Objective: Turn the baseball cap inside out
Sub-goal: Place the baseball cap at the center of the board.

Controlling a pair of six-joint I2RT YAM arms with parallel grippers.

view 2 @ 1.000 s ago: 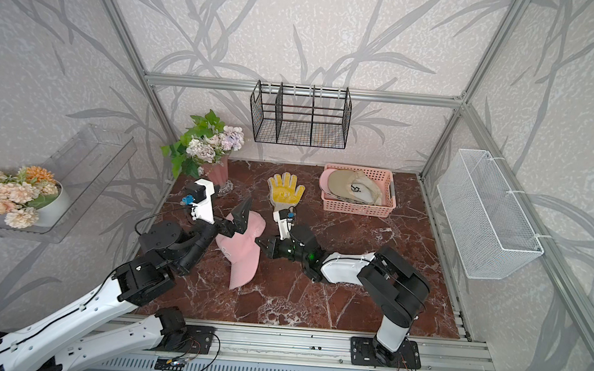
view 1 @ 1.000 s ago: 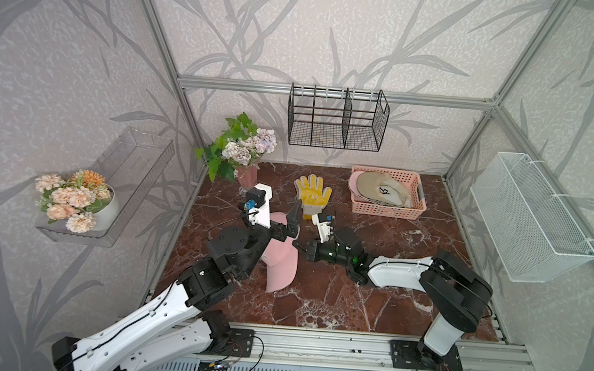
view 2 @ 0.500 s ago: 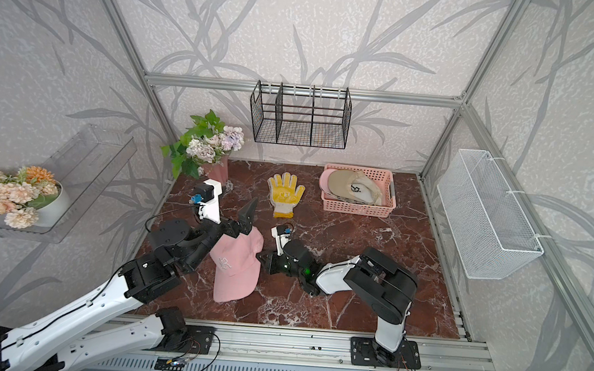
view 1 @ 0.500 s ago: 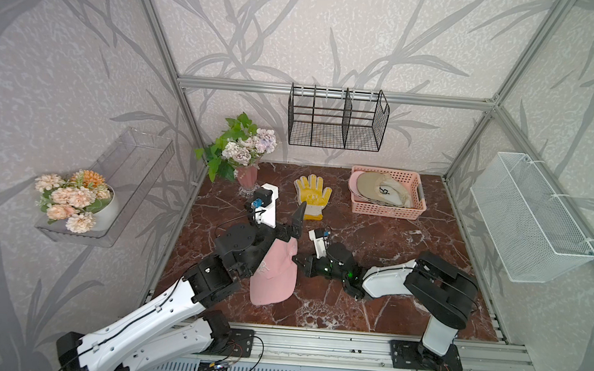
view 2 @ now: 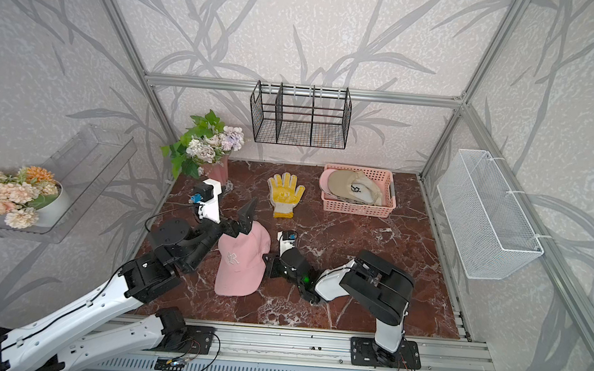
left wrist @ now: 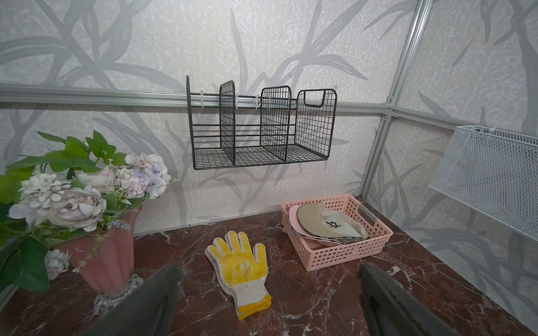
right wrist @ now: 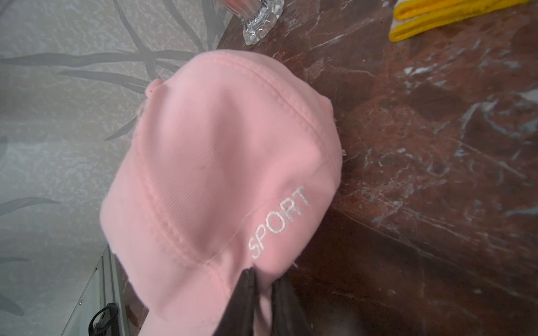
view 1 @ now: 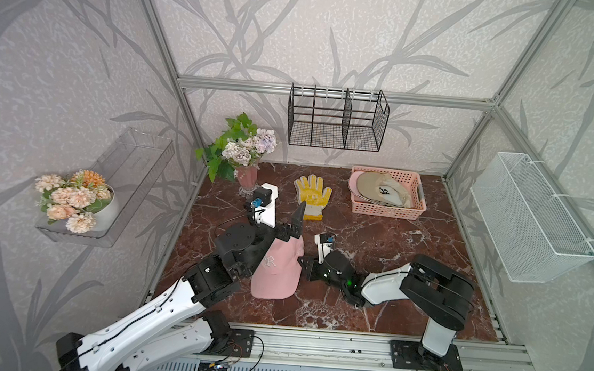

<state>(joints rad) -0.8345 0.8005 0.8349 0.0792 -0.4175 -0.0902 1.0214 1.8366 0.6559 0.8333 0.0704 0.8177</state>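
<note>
- Here, closest to the front rail, the pink baseball cap (view 1: 276, 270) sits on the red marble worktop (view 1: 411, 239). Its crown is up and its outer side out, with the brim pointing toward the front. A white stitched logo faces up in both top views.
- The right gripper (right wrist: 263, 276) lies low against the cap's right side, just below the stitched word "SPORT". Its fingers stand a narrow gap apart with the cap's edge between them, and I cannot tell whether they pinch it.
- The left gripper (left wrist: 267, 267) is high above the worktop, spread wide with nothing between its fingers.
- Out on the left wall, a clear shelf (view 1: 138, 156) carries a white pot (view 1: 108, 211) of peach and orange flowers.
- On the right wall hangs a white mesh basket (view 1: 532, 219).
- Farther back, a yellow-faced glove (view 1: 311, 196) lies flat on the worktop, its fingers toward the back wall.
- In the far left corner, a pink vase (view 1: 247, 179) holds pale flowers and green leaves.
- At the far right, a pink slotted basket (view 1: 384, 210) holds a beige cap (view 1: 374, 192), which lies on something pink with a striped band.
- On the back wall hangs a black wire rack (view 1: 335, 138), split by two dividers into three compartments.
</note>
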